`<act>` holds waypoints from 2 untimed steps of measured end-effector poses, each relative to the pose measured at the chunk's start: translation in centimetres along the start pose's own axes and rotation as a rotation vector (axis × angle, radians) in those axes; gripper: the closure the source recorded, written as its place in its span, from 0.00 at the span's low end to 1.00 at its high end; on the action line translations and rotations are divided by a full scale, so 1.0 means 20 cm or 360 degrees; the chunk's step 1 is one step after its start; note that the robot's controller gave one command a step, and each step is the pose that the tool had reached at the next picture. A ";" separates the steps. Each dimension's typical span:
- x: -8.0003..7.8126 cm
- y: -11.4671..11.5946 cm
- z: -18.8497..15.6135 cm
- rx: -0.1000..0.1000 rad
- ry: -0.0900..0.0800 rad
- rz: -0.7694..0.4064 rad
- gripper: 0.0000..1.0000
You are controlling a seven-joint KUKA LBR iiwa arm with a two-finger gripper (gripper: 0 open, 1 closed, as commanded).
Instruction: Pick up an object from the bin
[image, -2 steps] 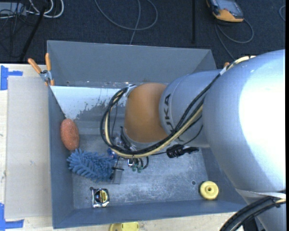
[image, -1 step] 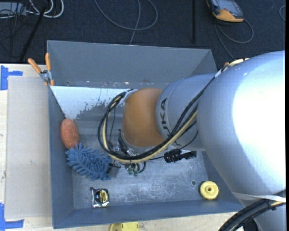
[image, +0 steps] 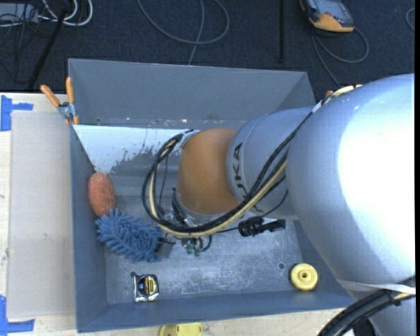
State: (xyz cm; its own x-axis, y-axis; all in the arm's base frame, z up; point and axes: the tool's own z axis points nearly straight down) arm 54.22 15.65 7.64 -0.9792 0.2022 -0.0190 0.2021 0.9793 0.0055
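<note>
My gripper [image: 176, 241] is low in the middle of the bin, mostly hidden under the arm's wrist. It sits at the right end of a blue shaggy duster head [image: 128, 235], touching or just above it. An orange-brown oval sponge-like thing [image: 101, 194] lies by the left wall, just beyond the duster's upper left.
A small black and yellow tape measure [image: 146, 286] lies near the bin's front wall, below the duster. A yellow round disc with a hole [image: 304, 276] rests in the front right corner. The arm covers the bin's right side and middle.
</note>
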 end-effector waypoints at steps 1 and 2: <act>0.02 0.05 -0.06 0.0012 0.0032 0.0036 1.00; 0.12 0.02 -0.20 0.0012 0.0036 -0.0055 1.00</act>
State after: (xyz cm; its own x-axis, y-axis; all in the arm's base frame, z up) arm 51.94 16.53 11.53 -0.9857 0.1683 0.0033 0.1683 0.9857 -0.0022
